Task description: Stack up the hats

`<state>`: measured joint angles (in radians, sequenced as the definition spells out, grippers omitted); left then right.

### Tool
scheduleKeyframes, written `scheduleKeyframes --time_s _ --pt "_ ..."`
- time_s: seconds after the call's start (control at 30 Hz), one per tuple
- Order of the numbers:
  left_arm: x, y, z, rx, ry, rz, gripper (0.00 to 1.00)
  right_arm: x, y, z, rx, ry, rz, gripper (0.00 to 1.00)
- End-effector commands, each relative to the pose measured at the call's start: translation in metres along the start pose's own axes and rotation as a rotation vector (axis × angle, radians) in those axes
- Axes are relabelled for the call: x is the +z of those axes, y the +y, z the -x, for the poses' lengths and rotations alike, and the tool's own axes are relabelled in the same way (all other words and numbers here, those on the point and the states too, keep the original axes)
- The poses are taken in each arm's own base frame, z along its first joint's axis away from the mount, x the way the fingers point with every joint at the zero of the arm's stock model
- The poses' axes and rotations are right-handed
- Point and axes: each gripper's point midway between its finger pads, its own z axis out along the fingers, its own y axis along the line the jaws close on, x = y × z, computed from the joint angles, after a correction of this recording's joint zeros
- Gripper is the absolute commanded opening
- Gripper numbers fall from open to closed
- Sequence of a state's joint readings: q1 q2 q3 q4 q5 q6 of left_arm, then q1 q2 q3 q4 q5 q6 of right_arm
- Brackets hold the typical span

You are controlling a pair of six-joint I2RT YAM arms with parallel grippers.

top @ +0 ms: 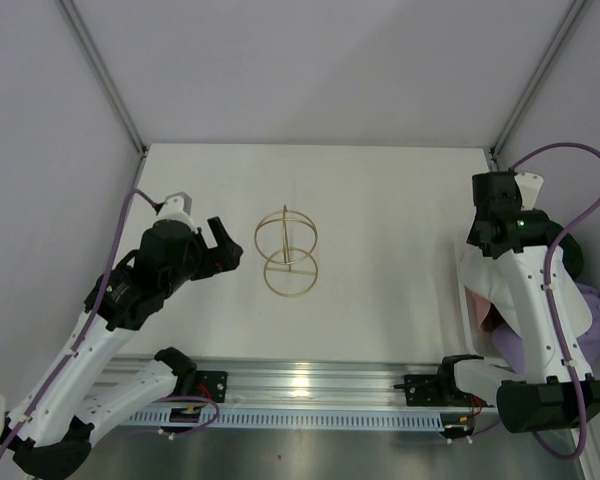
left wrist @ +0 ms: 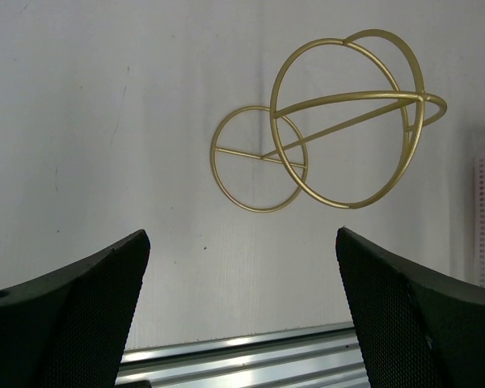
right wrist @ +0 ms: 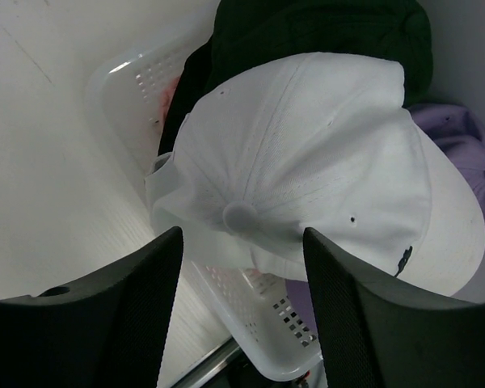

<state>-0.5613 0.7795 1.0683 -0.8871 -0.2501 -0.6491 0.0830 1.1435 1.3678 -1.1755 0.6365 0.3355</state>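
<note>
The hats lie piled in a white mesh basket (right wrist: pixel 133 81) at the table's right edge. In the right wrist view a white cap (right wrist: pixel 307 162) lies on top, crown up, with a dark green/black cap (right wrist: pixel 323 32) behind it and a lavender cap (right wrist: pixel 461 137) to its right. A bit of pink fabric (right wrist: pixel 166 97) shows under them. My right gripper (right wrist: pixel 241 242) is open and empty, just above the white cap's near edge. My left gripper (left wrist: pixel 242 242) is open and empty, high over the table near the gold wire stand (left wrist: pixel 347 121).
From above, the gold wire stand (top: pixel 287 255) stands mid-table, just right of my left gripper (top: pixel 220 248). The basket (top: pixel 470 300) sits under my right arm (top: pixel 525 290), with lavender (top: pixel 595 325) and dark (top: pixel 577 258) caps spilling over the right side. An aluminium rail (top: pixel 310 385) runs along the near edge.
</note>
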Motion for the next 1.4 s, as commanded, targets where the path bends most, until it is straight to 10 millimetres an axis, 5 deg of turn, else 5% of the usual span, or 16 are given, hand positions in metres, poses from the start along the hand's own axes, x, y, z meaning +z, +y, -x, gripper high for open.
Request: scheduleKeyframes --time_s 0.0,0.27,0.53,0.63,0.7,0.83,0.93,1.13,1.37 --pt "0.004 -0.004 0.000 0.018 0.006 -0.022 1.00 0.009 -0.008 0.006 -0.012 -0.026 -0.082 0.64" --pt "0.011 -0.004 0.000 0.019 0.016 -0.013 1.00 0.017 -0.007 0.012 -0.034 -0.049 -0.103 0.60" --pt "0.015 -0.003 -0.001 0.021 0.023 -0.004 0.99 0.033 -0.003 0.013 -0.068 -0.034 -0.146 0.35" --pt "0.016 -0.001 -0.001 0.024 0.022 0.004 1.00 0.036 -0.002 0.010 -0.068 -0.027 -0.142 0.19" --pt "0.014 -0.001 0.002 0.026 0.016 0.004 0.99 0.036 -0.002 0.010 -0.066 -0.026 -0.137 0.00" --pt "0.012 0.001 0.006 0.028 0.002 0.005 0.99 0.024 -0.002 0.020 -0.060 -0.035 -0.100 0.00" --pt "0.009 0.000 0.009 0.025 -0.008 -0.003 0.99 0.000 0.015 0.038 -0.067 -0.080 0.029 0.00" --pt "0.003 -0.002 0.015 0.028 -0.031 -0.020 1.00 -0.091 0.057 0.096 -0.065 -0.287 0.324 0.00" --pt "-0.012 0.003 0.027 0.028 -0.088 -0.014 1.00 -0.178 0.139 0.118 -0.111 -0.362 0.817 0.00"
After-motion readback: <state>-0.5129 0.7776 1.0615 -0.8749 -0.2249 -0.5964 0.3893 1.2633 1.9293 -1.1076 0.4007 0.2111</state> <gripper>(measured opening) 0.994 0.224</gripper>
